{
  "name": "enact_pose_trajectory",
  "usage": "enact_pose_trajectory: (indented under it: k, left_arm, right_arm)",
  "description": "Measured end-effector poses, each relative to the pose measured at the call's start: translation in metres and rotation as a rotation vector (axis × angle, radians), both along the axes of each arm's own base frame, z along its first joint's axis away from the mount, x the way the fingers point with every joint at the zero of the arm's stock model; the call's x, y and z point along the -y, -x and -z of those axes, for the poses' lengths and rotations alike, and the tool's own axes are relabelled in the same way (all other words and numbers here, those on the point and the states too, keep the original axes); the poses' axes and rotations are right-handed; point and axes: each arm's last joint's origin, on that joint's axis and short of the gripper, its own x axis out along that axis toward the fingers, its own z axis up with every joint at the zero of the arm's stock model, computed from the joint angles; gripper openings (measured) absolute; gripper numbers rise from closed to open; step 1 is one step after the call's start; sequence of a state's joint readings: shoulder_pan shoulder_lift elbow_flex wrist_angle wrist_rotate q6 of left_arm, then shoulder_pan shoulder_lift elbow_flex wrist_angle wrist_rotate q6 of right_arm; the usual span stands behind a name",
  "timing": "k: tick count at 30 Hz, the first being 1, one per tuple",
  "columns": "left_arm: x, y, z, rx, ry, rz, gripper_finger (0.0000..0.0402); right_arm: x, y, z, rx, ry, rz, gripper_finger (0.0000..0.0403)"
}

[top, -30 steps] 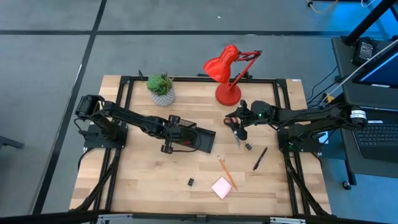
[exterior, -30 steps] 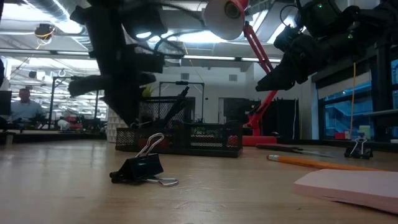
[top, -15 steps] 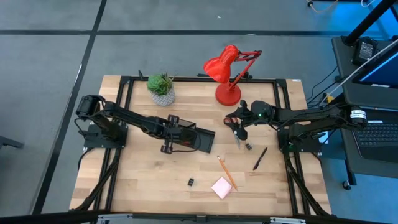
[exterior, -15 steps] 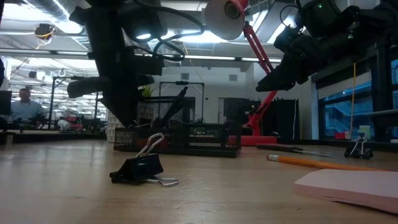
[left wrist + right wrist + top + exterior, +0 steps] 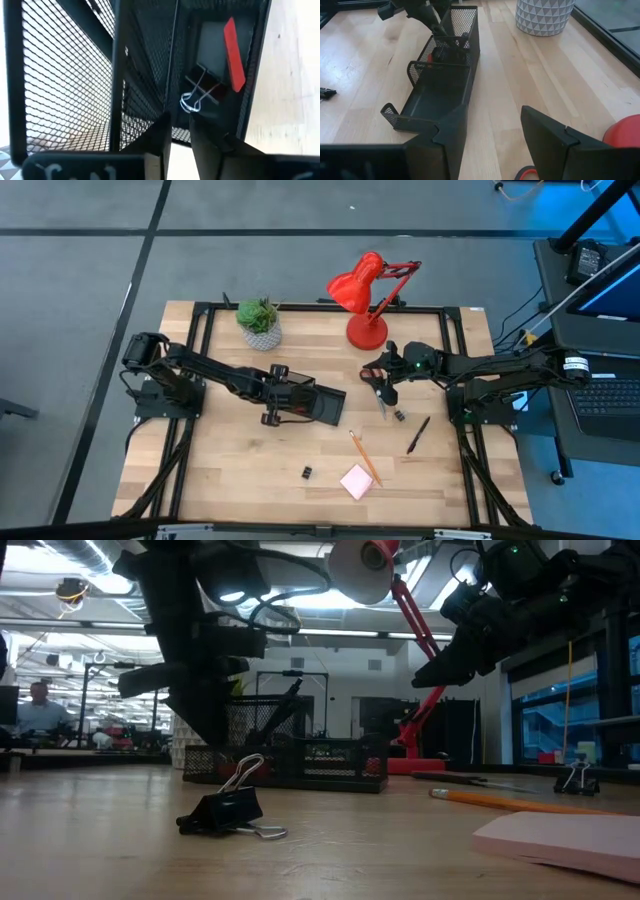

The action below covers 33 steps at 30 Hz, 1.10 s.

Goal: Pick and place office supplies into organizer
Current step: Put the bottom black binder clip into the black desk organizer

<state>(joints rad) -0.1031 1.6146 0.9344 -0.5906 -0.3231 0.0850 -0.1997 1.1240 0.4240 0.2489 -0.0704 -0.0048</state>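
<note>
My left gripper (image 5: 300, 402) hangs over the left end of the organizer (image 5: 322, 406), which stands near the middle of the tabletop (image 5: 230, 460). In my left wrist view my 2 fingers (image 5: 155, 142) stand slightly apart, with a narrow gap between them, and they hold nothing. Just past them, inside a small mesh compartment of the organizer (image 5: 75, 75), lies a black binder clip (image 5: 200, 90) with silver wire handles, and beside it a small red eraser (image 5: 233, 55), which leans against the compartment wall.

My right gripper (image 5: 385, 385) is to the right of the organizer, above the scissors (image 5: 378, 390) that lie near the base of the red lamp (image 5: 365, 300). Its fingers (image 5: 545, 132) are wide apart and empty.

Other supplies are on the tabletop, well apart from the organizer: a black pen (image 5: 418, 434) at the right, an orange pencil (image 5: 362, 456) and a pink sticky-note pad (image 5: 357, 481) on the near side, 1 tiny clip (image 5: 307, 473) left of the pad, and another tiny clip (image 5: 398, 416) near the scissors. In the low view the near clip (image 5: 228, 808) lies on its side in front of the organizer (image 5: 300, 760). A potted plant (image 5: 260, 322) stands at the far left side.
</note>
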Motion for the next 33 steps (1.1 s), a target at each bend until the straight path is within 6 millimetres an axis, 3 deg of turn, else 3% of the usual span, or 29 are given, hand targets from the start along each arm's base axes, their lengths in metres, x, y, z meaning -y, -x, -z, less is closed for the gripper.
enact_pose_trajectory:
  k: [8, 16, 27, 33]
  left_arm:
    - [0.002, 0.001, -0.004, 0.021, -0.017, -0.008, 0.0086]
    - [0.019, 0.006, -0.022, 0.111, 0.01, 0.045, 0.0095]
    - [0.062, -0.004, -0.038, 0.327, 0.252, 0.286, 0.0097]
    - [0.082, -0.006, -0.045, 0.428, 0.32, 0.317, 0.0098]
  right_arm:
    - [0.0, 0.0, 0.0, 0.0, 0.0, 0.0, 0.0188]
    - [0.0, 0.0, 0.0, 0.0, 0.001, 0.0, 0.0188]
    - [0.0, 0.0, 0.0, 0.0, 0.003, -0.002, 0.0188]
    - [0.0, 0.0, 0.0, 0.0, 0.001, -0.001, 0.0188]
